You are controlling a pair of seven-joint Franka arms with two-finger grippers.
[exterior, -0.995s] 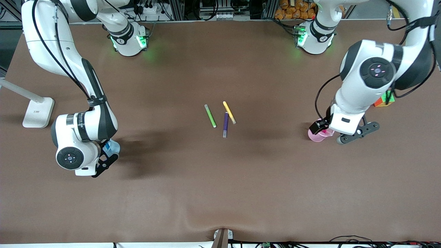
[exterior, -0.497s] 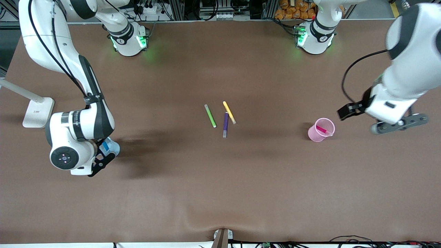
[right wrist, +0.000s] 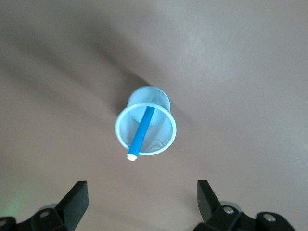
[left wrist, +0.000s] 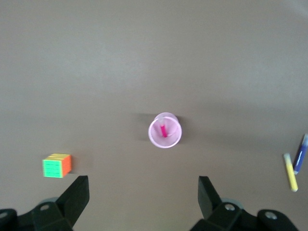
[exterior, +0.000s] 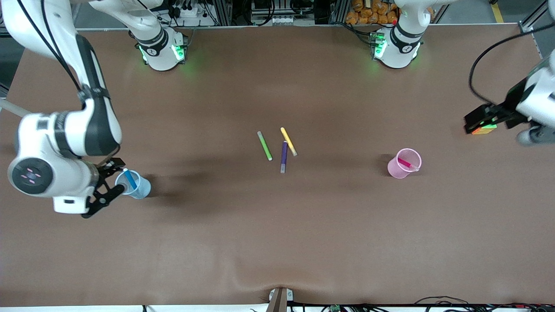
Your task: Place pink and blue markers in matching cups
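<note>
The pink marker (exterior: 406, 163) stands tilted inside the light pink cup (exterior: 399, 169); both also show in the left wrist view, marker (left wrist: 163, 130) in cup (left wrist: 165, 140). The blue marker (exterior: 129, 178) leans inside the pale blue cup (exterior: 139, 189), its greyish tip above the rim; the right wrist view shows marker (right wrist: 141, 133) and cup (right wrist: 159, 144) too. My left gripper (left wrist: 143, 185) is open and empty, high above the table between the pink cup and the table's end, at the frame edge (exterior: 535, 135). My right gripper (exterior: 104, 188) (right wrist: 142, 190) is open and empty, raised beside the blue cup.
A green pen (exterior: 264, 146), a yellow pen (exterior: 288, 141) and a dark purple pen (exterior: 284, 157) lie together mid-table. A coloured puzzle cube (exterior: 484, 129) (left wrist: 57, 165) sits near the left arm's end, under the left wrist. The brown mat dips at the front edge (exterior: 279, 288).
Both grippers have risen off their cups and drawn away toward their own ends of the table. The markers stay in the cups. The pens have not moved.
</note>
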